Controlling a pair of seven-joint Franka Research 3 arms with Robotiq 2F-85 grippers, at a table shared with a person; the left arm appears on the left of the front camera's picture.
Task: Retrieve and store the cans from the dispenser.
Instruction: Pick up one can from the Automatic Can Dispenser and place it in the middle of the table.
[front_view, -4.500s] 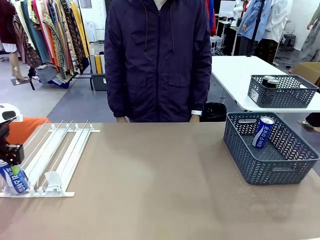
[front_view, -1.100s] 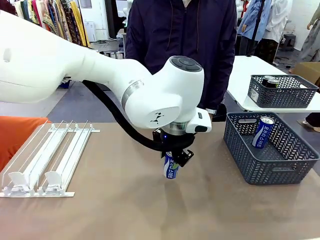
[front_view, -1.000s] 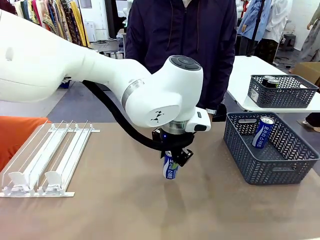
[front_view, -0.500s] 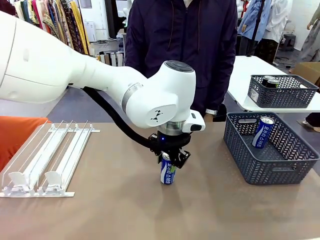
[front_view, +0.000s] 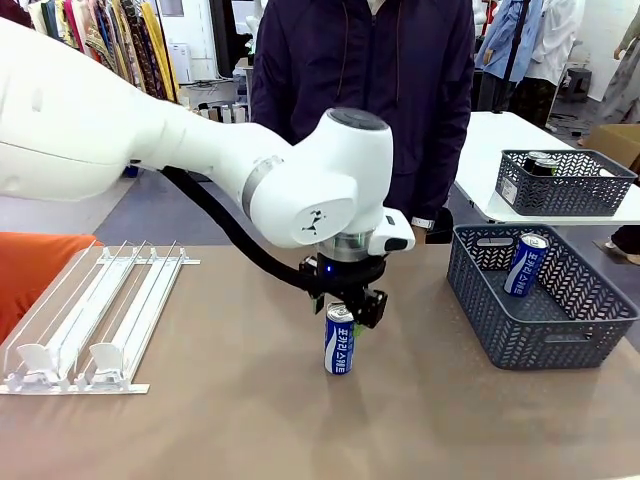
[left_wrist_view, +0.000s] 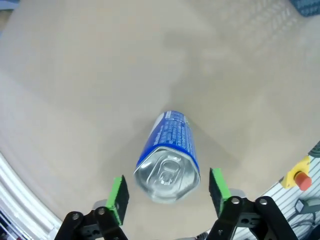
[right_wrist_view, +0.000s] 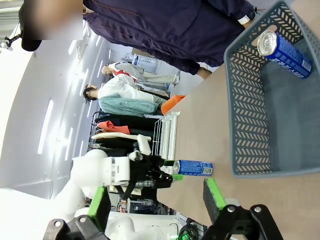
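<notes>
A blue can (front_view: 339, 339) stood upright mid-table, well left of the basket (front_view: 540, 325). The left gripper (front_view: 347, 305) hung just above it, pads (left_wrist_view: 119, 197) spread clear and empty. A straight lift was advised, so the can was not tipped. The right gripper (right_wrist_view: 156, 197) was open, empty.
</notes>
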